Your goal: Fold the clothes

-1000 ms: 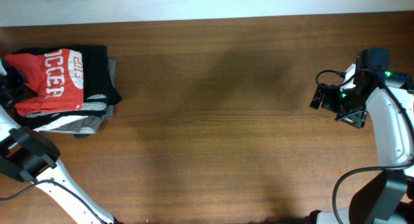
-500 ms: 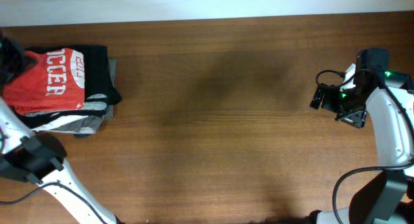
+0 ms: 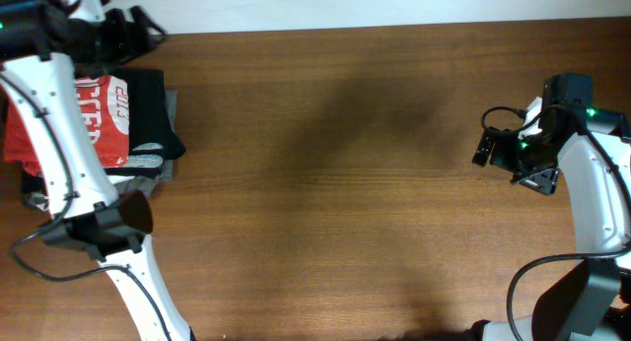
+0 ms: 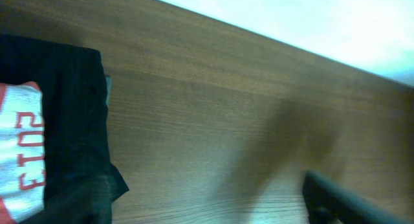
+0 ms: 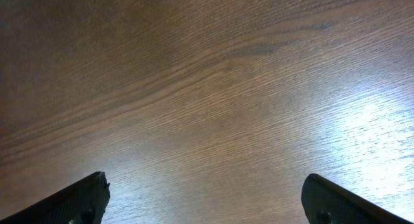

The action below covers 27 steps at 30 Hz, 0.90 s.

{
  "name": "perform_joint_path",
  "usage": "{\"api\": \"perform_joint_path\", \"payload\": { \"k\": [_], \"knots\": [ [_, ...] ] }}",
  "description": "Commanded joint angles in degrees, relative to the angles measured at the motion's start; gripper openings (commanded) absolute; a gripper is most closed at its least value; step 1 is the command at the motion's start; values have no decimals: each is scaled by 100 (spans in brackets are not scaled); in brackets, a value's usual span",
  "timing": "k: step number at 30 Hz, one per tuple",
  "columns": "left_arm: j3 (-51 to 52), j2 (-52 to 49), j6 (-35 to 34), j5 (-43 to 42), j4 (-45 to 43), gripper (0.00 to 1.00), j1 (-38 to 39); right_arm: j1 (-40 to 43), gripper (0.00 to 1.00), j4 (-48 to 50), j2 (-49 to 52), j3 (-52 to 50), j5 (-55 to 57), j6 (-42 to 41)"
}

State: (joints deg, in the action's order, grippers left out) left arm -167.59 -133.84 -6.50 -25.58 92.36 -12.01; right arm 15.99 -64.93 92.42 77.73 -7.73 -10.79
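Overhead view: the orange-red T-shirt (image 3: 108, 112) lies folded at the left edge of the frame, on top of a stack of dark and pale garments (image 3: 156, 114). White block lettering faces up. The left arm crosses over the shirt, hiding its middle part. The left gripper (image 3: 138, 31) sits at the upper left, past the stack and at the far edge of the wooden table (image 3: 325, 193), well clear of the shirt. In the left wrist view one finger (image 4: 336, 195) shows clearly at lower right and a dark blurred shape at lower left; the jaws stand apart with nothing between them. The right gripper (image 3: 481, 146) is at the right side of the frame, far from the shirt. The right wrist view shows both fingertips wide apart over bare wood, holding nothing.
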Motion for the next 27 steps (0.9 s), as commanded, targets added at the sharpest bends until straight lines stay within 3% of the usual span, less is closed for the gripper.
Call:
{"api": "perform_joint_path", "payload": {
  "k": [1,22,27],
  "knots": [
    [-13,-24,33,588,-11,99,227,15,99,0,-39,94,72,-66],
    [-13,-24,33,595,-13,99,446,15,99,2,76,92,72,-66],
    [-13,-24,33,595,-13,99,446,-37,99,7,-326,92,72,-66]
  ]
}}
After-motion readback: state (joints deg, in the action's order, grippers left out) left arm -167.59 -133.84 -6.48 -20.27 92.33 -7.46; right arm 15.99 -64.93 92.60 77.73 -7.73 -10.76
